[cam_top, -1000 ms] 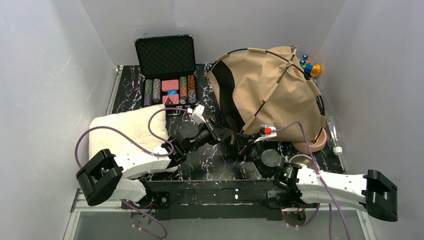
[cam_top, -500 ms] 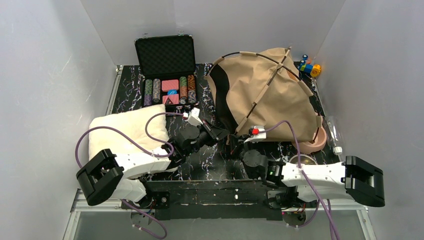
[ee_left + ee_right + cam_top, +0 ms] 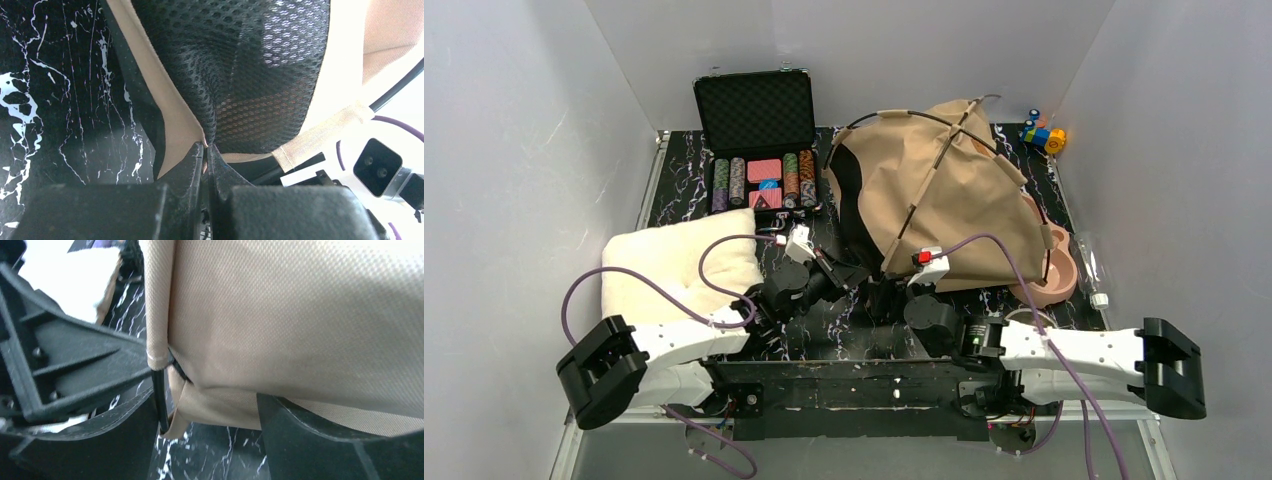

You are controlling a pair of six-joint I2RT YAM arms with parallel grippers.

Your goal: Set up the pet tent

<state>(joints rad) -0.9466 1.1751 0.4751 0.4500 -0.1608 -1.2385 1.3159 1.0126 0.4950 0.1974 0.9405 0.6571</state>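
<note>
Pet tent (image 3: 954, 190), tan, domed on black poles, rear right of desk (image 3: 679, 190) beside chip case (image 3: 759, 150); left gripper (image 3: 205, 147) pinching its mesh-lined hem, right gripper (image 3: 205, 397) spread around its lower corner.

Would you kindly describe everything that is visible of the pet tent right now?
The pet tent is tan canvas stretched over thin black poles that cross near its top, with a black mesh panel on its left side. It sits tipped on the marbled table, right of centre, its right edge overlapping a pink bowl. The left gripper pinches its hem; the right gripper straddles a lower corner, jaws apart.
</note>
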